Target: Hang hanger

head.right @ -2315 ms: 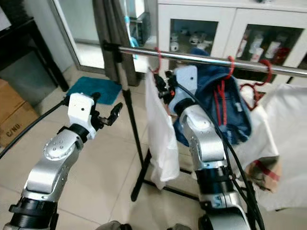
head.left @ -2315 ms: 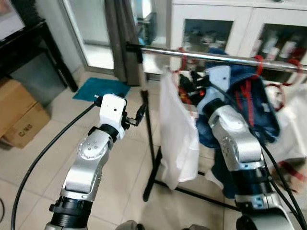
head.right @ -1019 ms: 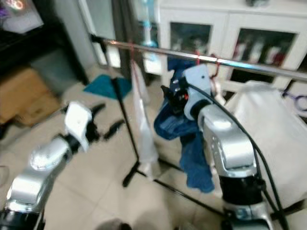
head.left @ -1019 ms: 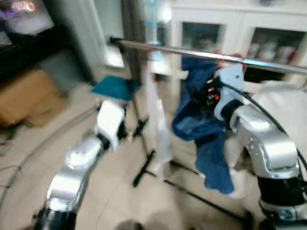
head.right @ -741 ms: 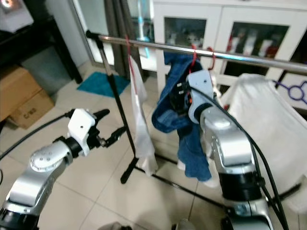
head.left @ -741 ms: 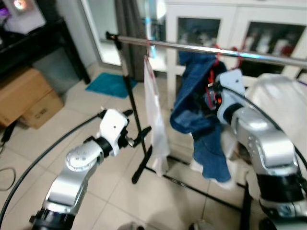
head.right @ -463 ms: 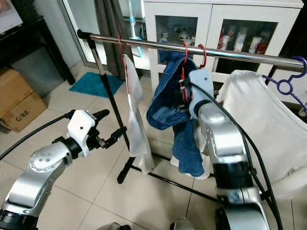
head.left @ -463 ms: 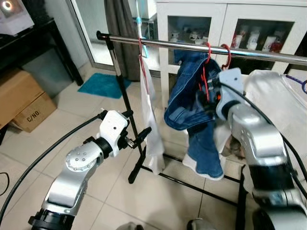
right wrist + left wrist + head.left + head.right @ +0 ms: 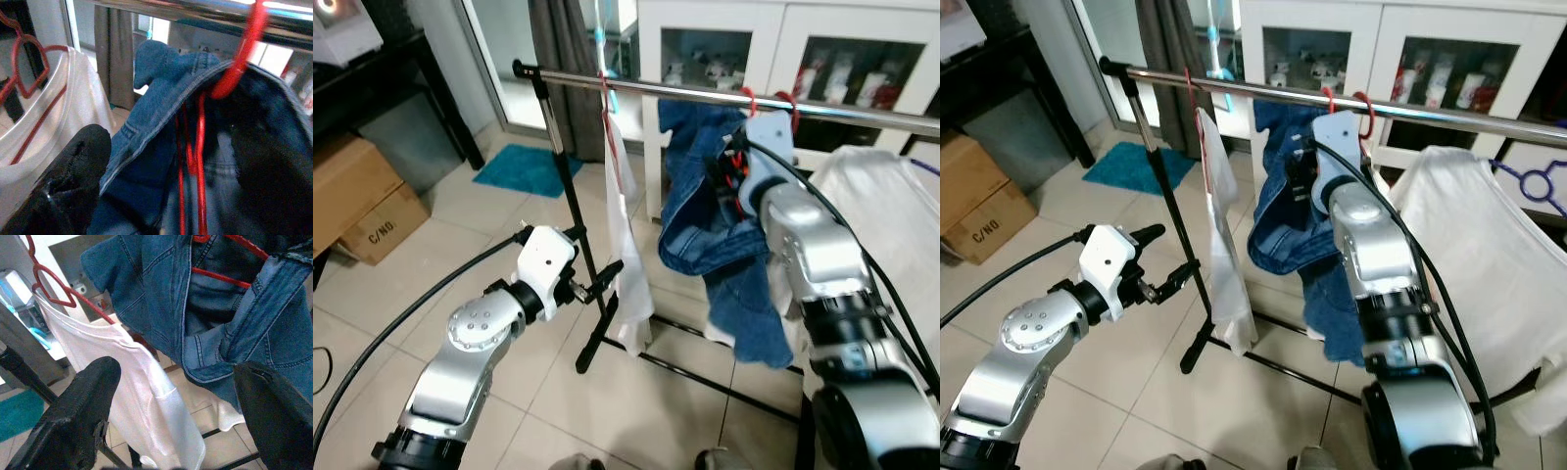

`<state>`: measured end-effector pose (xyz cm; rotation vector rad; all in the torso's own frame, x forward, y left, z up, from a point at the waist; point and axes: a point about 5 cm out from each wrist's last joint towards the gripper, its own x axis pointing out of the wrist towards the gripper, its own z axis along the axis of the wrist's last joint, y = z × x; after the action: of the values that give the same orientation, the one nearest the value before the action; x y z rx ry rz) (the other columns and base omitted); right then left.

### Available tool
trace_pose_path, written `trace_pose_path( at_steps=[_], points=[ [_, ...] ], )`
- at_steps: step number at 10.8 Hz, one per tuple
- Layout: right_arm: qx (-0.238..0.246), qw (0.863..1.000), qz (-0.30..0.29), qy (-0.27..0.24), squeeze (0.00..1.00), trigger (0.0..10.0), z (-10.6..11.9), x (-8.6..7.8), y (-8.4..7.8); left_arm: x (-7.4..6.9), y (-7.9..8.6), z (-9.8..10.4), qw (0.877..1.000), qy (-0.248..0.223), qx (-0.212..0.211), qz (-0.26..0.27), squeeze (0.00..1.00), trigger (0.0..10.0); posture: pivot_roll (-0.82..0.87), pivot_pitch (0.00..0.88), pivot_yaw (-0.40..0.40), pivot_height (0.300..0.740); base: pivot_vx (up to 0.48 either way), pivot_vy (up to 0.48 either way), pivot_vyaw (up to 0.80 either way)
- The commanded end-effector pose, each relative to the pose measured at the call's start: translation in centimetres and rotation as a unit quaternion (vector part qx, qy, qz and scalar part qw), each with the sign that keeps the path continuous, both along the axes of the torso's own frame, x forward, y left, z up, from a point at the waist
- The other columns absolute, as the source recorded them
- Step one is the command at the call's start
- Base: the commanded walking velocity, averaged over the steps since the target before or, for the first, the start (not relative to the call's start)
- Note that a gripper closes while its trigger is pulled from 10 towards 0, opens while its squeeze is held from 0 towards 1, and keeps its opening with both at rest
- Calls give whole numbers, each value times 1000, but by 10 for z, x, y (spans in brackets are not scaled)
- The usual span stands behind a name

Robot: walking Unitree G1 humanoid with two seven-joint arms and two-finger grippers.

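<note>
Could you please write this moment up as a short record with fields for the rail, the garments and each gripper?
rail: chrome clothes rail on a black stand
denim garment: on a red hanger whose hook is over the rail
white garment: white shirt on another red hanger, on the robot's left of the denim garment
right gripper: open, raised at the denim garment, fingers either side of the hanger
left gripper: open, low near the stand's upright, holding nothing

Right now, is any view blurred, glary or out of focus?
Left and right eye views: slightly blurred, with glare streaks along the chrome rail. Left wrist view: denim jacket crisp, near fingers soft. Right wrist view: soft focus, red hanger slightly blurred.
</note>
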<state>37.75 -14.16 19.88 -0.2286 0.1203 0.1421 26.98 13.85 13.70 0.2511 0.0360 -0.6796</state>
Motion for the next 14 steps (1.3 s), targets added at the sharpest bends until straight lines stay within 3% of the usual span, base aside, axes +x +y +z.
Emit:
trace_pose_path(
  at_steps=[1,2,3,4,5,6,9,14],
  points=[
    [-29,1000,10,-4,0,1961,-2,4,6,-1,0,2,1000,-6,4,-6,0,10000,-74,51,98,740,0,0,0],
    [-46,999,9,-4,0,784,-4,7,6,-1,0,2,1000,-6,4,-5,0,10000,-72,51,97,740,0,0,0],
    [-71,997,7,0,0,627,-7,11,4,-2,0,2,1000,-6,4,-3,0,10000,-70,53,93,740,0,0,0],
    [-70,997,12,1,0,2471,-6,12,4,-3,0,1,1000,-5,4,-1,0,10000,-68,55,91,740,0,0,0],
    [-74,997,21,2,0,9020,-6,12,3,-4,1,1,1000,-5,4,-1,0,10000,-70,57,89,740,0,0,0],
    [-73,997,31,8,0,10000,-6,10,1,-3,1,1,1000,-5,4,0,0,10000,-71,57,91,740,0,0,0],
    [-81,994,65,25,0,10000,-3,4,-5,-2,1,1,1000,-5,5,-4,0,10000,-76,55,99,740,0,0,0],
    [-165,982,82,38,0,10000,0,2,-9,4,-4,3,1000,-13,8,-15,0,10000,-92,25,101,740,0,0,0]
  ],
)
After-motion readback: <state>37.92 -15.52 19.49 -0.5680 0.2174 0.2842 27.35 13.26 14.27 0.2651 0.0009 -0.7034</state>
